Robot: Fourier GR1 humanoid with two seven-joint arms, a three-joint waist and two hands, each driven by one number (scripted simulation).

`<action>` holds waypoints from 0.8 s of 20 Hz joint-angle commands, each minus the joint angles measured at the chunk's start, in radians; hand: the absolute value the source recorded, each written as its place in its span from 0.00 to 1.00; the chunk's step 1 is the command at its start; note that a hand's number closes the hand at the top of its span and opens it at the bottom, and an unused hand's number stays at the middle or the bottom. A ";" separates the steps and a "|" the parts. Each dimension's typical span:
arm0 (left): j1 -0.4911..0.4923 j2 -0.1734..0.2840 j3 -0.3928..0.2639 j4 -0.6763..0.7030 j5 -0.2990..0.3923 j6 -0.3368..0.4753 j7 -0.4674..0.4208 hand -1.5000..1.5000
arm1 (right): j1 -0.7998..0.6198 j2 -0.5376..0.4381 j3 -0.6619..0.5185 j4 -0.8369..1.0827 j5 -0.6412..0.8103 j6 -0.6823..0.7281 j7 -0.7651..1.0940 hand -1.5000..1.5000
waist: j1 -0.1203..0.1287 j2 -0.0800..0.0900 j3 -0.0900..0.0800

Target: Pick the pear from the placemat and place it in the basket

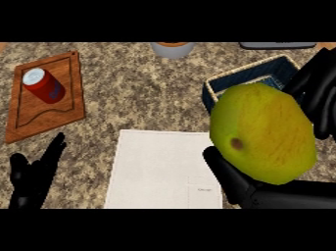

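Head view, right hand (322,98) curled round pear (263,133), above basket (228,81)

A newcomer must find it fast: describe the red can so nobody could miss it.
Look to the far left of the speckled counter, where a wooden cutting board lies. The red can sits on the board's upper part. It is the only red thing here, with a pale round top.
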 commanded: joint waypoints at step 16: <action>-0.014 -0.050 -0.023 0.123 -0.022 -0.010 0.038 0.50 | -0.023 -0.146 -0.384 0.418 -0.329 0.054 -0.175 1.00 | 0.020 0.018 -0.011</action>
